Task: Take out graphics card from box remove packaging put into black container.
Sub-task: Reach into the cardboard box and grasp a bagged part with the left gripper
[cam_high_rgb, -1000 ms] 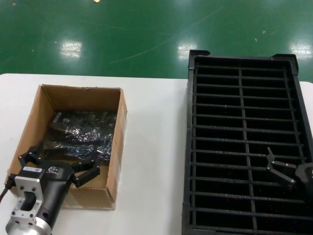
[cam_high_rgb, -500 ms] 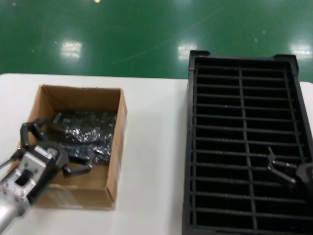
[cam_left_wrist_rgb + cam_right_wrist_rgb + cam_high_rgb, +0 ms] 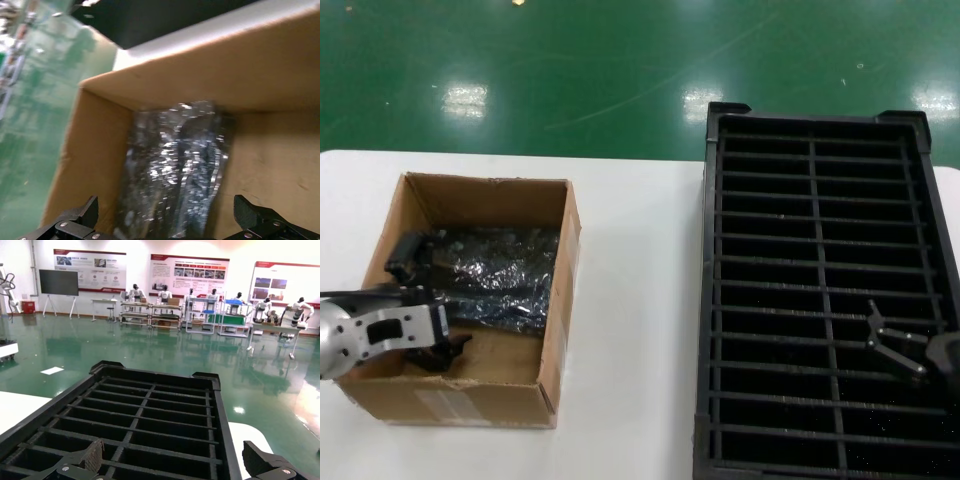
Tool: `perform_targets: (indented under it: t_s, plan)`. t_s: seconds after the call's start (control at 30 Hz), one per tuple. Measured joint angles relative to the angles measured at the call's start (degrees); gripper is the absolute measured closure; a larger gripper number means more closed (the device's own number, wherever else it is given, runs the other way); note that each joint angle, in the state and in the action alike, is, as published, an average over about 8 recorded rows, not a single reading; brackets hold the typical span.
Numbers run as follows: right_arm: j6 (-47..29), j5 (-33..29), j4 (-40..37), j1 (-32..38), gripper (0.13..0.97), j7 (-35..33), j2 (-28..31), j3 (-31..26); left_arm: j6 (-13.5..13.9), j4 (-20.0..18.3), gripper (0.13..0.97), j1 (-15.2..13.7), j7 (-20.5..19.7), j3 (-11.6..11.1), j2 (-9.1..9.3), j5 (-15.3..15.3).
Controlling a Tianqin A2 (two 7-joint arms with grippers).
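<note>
One packaging (image 3: pixel 495 275) | one box (image 3: pixel 555 300) | left gripper (image 3: pixel 420 305) spread inside

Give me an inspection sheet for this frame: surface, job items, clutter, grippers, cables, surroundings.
Surface: white table, carrying the box and the black container.
Box: box open-topped, on the table's left side.
Packaging: packaging lies crinkled inside the box, unopened as far as can be seen.
Graphics card: not visible on its own; presumably inside the packaging.
Black container: black container on the table's right side; visible slots hold nothing.
Clutter: nothing seen.
Grippers: left gripper lowered into the box, jaws open on either side of the packaging's near end; right gripper idle over the black container, jaws open.
Cables: black cable along the left arm.
Surroundings: green floor; wall posters and workstations behind.
</note>
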Motion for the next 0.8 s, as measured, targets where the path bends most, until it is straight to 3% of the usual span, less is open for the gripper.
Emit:
perform_targets:
  t_s: [0.1, 0.23, 0.4, 0.6, 0.8]
  plan:
    - [0.00, 0.00, 0.00, 0.00, 0.129, 0.00, 0.00, 0.00, 2.35, 1.94, 0.142, -2.09, 1.59, 1.42, 0.93, 1.91]
    - [0.00, 0.00, 0.00, 0.00, 0.129, 0.00, 0.00, 0.00, 2.65, 3.78, 0.179, -3.45, 3.49, 2.30, 2.69, 3.84]
    - [0.00, 0.00, 0.00, 0.00, 0.129, 0.00, 0.00, 0.00, 0.14, 5.84, 0.215, -4.03, 6.14, 2.27, 5.04, 5.15]
    - [0.00, 0.00, 0.00, 0.00, 0.129, 0.00, 0.00, 0.00, -3.78, 8.54, 0.319, -4.33, 9.53, 1.62, 7.40, 5.40]
    - [0.00, 0.00, 0.00, 0.00, 0.129, 0.00, 0.00, 0.00, -5.79, 10.46, 0.430, -4.39, 12.31, 1.25, 8.83, 4.87]
